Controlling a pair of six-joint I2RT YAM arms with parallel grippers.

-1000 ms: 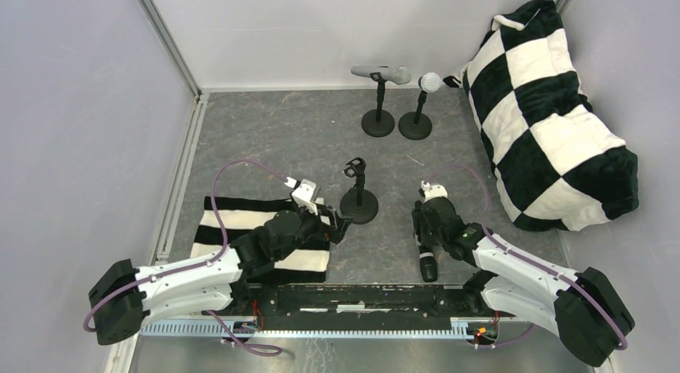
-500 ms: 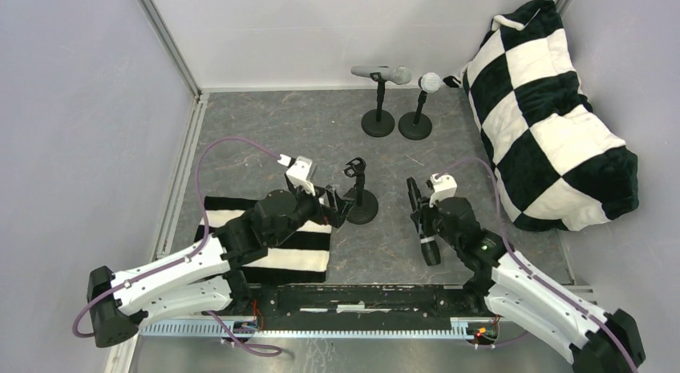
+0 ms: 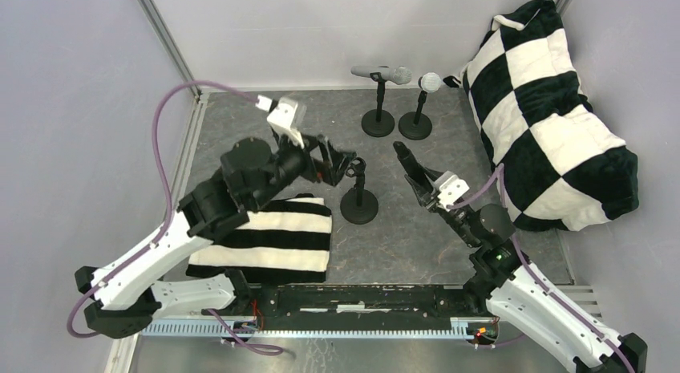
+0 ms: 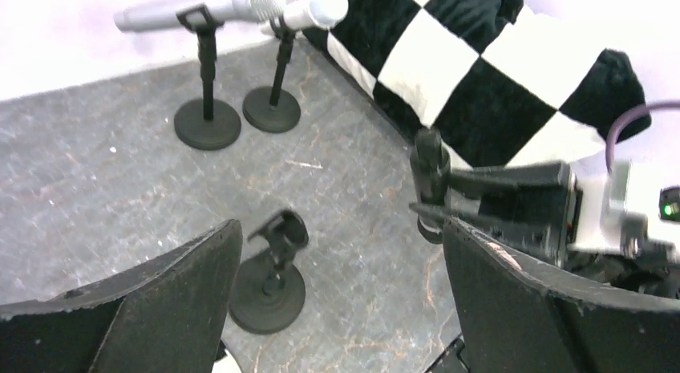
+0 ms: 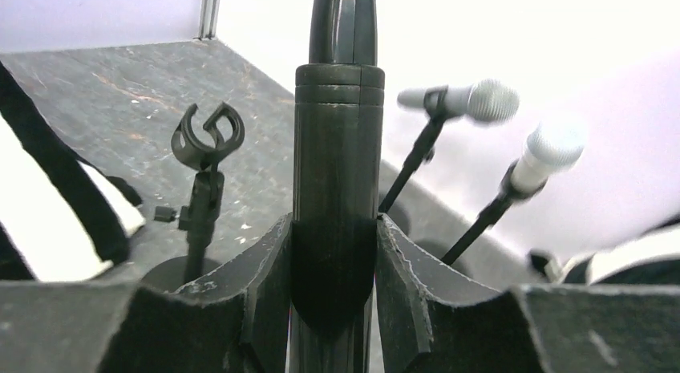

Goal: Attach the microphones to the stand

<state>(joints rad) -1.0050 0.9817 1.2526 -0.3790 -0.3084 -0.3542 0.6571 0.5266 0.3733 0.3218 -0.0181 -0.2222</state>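
Note:
My right gripper [image 3: 431, 195] is shut on the black microphone [image 3: 407, 166] and holds it off the table, tilted, to the right of the empty stand [image 3: 358, 203]. In the right wrist view the black microphone [image 5: 337, 172] sits between my fingers [image 5: 265, 269], with the stand's empty clip [image 5: 208, 132] to its left. My left gripper [image 3: 343, 166] is open and empty, raised just left of the clip [image 3: 358, 166]. The left wrist view looks down on the empty stand [image 4: 269, 283]. The silver-grey microphone [image 3: 383, 72] and the white microphone [image 3: 430, 83] sit on two stands at the back.
A large black-and-white checkered cushion [image 3: 553, 116] fills the right side. A black-and-white striped cloth [image 3: 273, 238] lies at the front left under my left arm. Walls and a metal frame post [image 3: 168, 44] close in the grey floor [image 3: 265, 132].
My right gripper has lifted the black microphone off the table and tilted it up toward the back left. My left arm has risen well above the empty stand's clip.

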